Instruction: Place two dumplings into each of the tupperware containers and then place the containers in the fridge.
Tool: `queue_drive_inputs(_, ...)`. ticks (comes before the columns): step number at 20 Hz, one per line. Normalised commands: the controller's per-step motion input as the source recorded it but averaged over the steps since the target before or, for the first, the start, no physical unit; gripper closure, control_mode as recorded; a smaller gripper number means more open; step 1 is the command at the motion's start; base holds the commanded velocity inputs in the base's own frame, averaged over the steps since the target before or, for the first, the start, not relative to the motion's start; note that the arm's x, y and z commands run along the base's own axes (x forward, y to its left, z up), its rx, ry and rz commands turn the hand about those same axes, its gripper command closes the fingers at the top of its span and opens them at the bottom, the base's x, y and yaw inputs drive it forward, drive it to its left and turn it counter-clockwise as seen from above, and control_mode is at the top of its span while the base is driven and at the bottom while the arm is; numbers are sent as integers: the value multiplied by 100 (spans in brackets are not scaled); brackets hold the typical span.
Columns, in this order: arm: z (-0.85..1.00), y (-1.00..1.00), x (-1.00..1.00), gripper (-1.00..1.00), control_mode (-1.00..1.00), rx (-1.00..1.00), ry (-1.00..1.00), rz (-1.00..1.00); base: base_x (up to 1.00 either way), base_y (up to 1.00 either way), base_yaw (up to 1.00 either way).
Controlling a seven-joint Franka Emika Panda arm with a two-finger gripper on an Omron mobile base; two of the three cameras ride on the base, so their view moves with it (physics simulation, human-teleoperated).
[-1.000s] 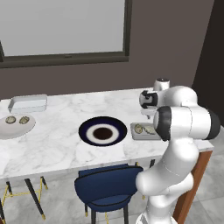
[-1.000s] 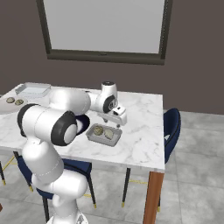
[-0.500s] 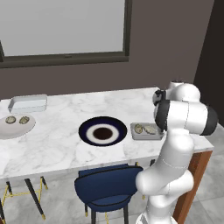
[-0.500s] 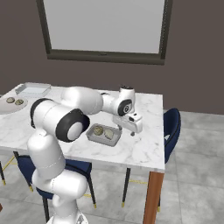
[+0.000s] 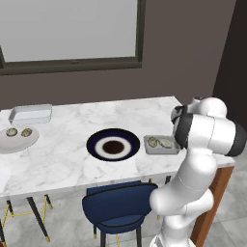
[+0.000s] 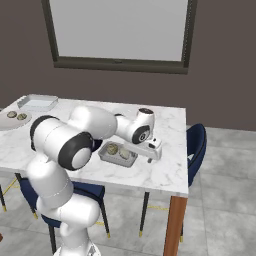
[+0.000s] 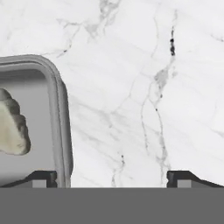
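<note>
White marble desk [image 5: 62, 159] under a big window [image 5: 67, 29] on a dark wall, with a blue chair [image 5: 118, 207] tucked in and a navy plate [image 5: 113, 145] mid-desk. Just right of that plate sits a tupperware container [image 5: 161, 144] holding two dumplings [image 6: 112, 149]; far left of it are a second container [image 5: 30, 114] and a pale plate [image 5: 18, 138] with two more dumplings [image 5: 11, 132]. The pincer [image 7: 112, 175] hangs wide open and empty over the near container's edge.

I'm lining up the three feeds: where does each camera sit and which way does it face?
Left base view: behind the arm's left, looking over the table; arm at lower right.
Right base view: behind its right; arm at lower left, gripper open.
Hand view: straight down at marble, fingertips at bottom.
All share the filled container.
</note>
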Motion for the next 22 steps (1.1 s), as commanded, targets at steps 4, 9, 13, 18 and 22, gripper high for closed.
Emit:
queue_drive_inputs(4,0,30,15,-100,-100,0,0,18,0,0,0)
queue_drive_inputs(9,-14,6,29,-100,-100,0,2,6,0,0,0)
queue_drive_inputs(13,-31,2,59,-100,-100,0,6,0,0,0,0)
queue_drive_inputs(18,-39,1,50,-100,-100,0,7,0,0,0,0)
queue_drive_inputs(22,-41,0,5,-100,-100,0,0,0,0,0,0)
